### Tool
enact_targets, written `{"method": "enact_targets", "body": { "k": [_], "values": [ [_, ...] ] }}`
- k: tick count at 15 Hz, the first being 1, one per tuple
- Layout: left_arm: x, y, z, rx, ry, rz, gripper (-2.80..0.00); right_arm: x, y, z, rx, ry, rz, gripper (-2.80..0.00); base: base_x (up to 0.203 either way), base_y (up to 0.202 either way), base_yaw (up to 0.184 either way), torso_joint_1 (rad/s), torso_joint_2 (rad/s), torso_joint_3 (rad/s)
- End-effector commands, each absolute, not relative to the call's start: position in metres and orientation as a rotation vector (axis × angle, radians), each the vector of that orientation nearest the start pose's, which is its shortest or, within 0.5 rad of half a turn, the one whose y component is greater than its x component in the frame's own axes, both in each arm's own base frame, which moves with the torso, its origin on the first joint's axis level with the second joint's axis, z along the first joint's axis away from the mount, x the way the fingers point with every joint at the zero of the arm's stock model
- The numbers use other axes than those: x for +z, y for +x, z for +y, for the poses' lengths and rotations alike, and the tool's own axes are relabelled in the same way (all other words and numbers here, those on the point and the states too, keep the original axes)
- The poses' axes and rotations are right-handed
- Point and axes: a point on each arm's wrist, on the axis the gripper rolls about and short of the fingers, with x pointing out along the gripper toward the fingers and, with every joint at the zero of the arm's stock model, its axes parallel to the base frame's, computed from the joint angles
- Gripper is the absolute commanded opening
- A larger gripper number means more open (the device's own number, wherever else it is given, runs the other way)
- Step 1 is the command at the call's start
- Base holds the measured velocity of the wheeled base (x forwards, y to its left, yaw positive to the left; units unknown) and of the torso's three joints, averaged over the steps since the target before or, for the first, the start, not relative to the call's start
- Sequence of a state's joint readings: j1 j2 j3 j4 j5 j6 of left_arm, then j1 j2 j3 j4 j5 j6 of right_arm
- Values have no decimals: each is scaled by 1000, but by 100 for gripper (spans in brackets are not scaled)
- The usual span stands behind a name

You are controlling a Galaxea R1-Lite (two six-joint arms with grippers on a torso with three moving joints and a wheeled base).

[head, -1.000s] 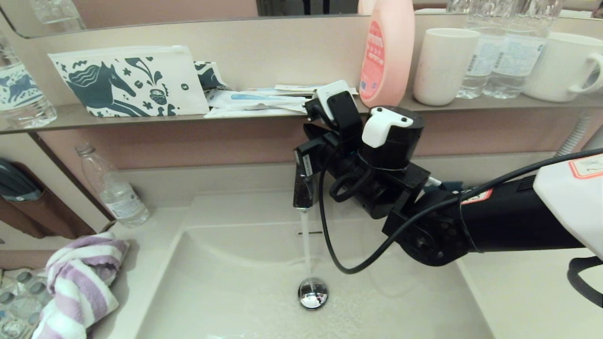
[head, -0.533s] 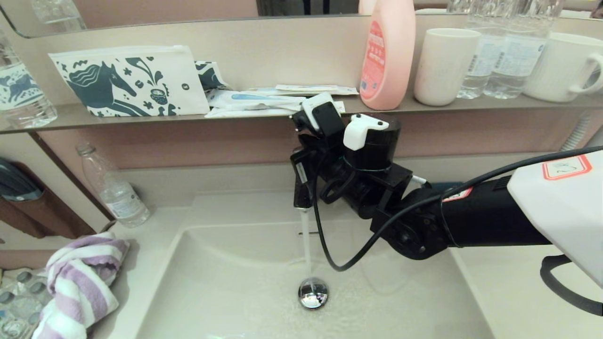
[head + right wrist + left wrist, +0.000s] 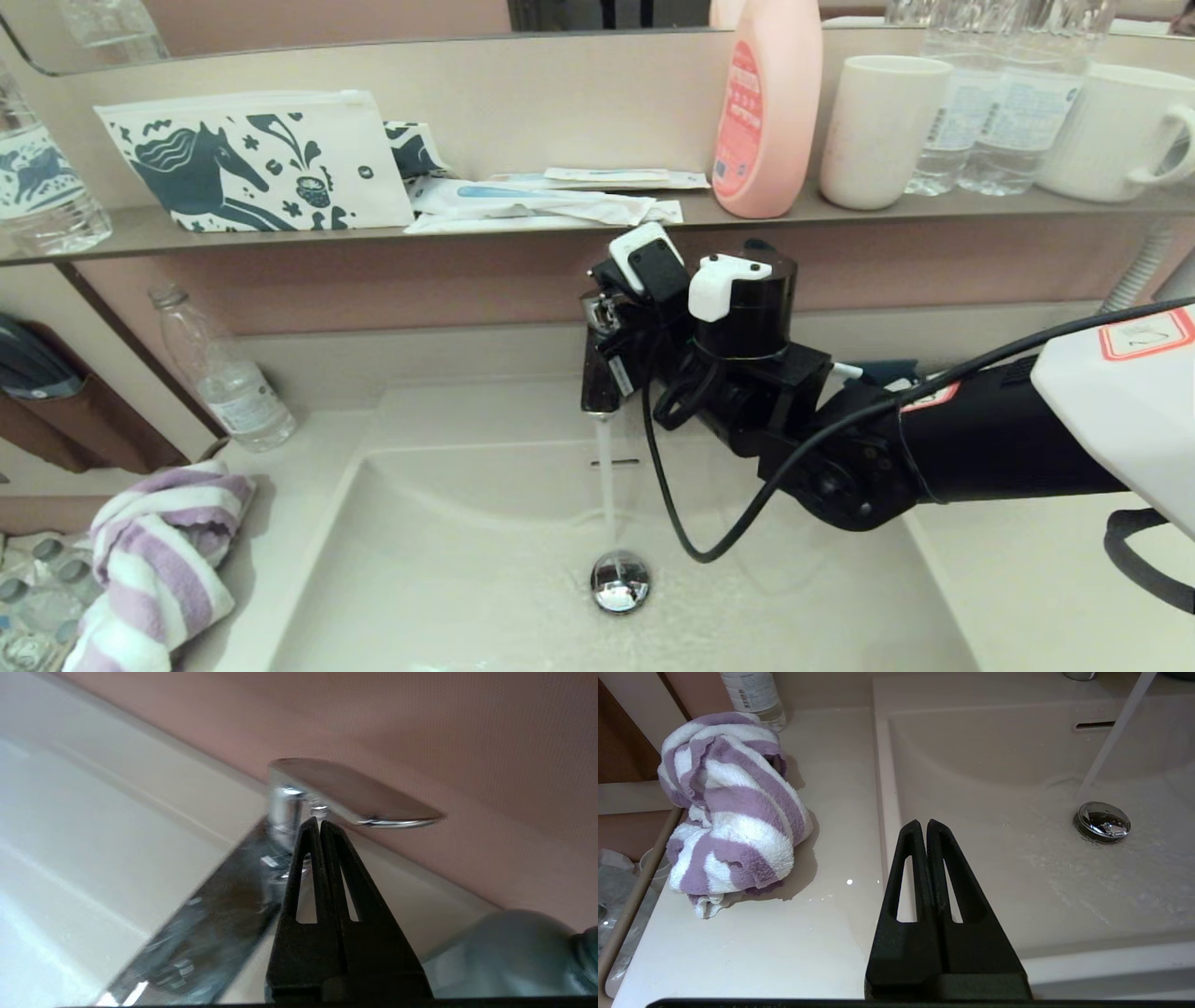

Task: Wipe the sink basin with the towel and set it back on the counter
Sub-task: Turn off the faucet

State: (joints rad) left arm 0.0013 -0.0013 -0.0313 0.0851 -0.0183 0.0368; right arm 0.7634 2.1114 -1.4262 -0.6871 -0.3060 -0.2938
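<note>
Right gripper [image 3: 320, 823], fingers pressed together on nothing, has its tips just under the one chrome faucet lever [image 3: 355, 794] behind the sink basin [image 3: 448, 560]. Left gripper [image 3: 923, 826], likewise clenched and empty, hangs over the basin's near rim. One striped towel [image 3: 159, 551] lies bunched on the counter [image 3: 1027, 597] left of the basin. No label reads clearly.

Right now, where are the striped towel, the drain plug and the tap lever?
towel [image 3: 733, 807], left wrist view, middle of the bundle.
drain plug [image 3: 620, 581], head view, centre of its chrome cap.
tap lever [image 3: 355, 794], right wrist view, flat top.
</note>
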Motion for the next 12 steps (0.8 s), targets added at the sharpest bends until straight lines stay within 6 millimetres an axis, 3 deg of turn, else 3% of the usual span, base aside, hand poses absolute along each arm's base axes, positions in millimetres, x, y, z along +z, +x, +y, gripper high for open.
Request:
{"method": "enact_targets", "body": {
  "k": [1, 6, 12],
  "values": [
    [76, -25, 0, -16, 36, 54, -280, 213, 316, 293, 448, -278, -82, -280, 0, 0, 0, 0, 0, 0],
    [76, -25, 0, -17, 36, 53, -280, 215, 300, 299, 490, -285, -75, -280, 0, 0, 0, 0, 0, 0],
    [75, -25, 0, -17, 36, 54, -280, 241, 310, 295, 454, -238, -156, -280, 0, 0, 0, 0, 0, 0]
  ]
}}
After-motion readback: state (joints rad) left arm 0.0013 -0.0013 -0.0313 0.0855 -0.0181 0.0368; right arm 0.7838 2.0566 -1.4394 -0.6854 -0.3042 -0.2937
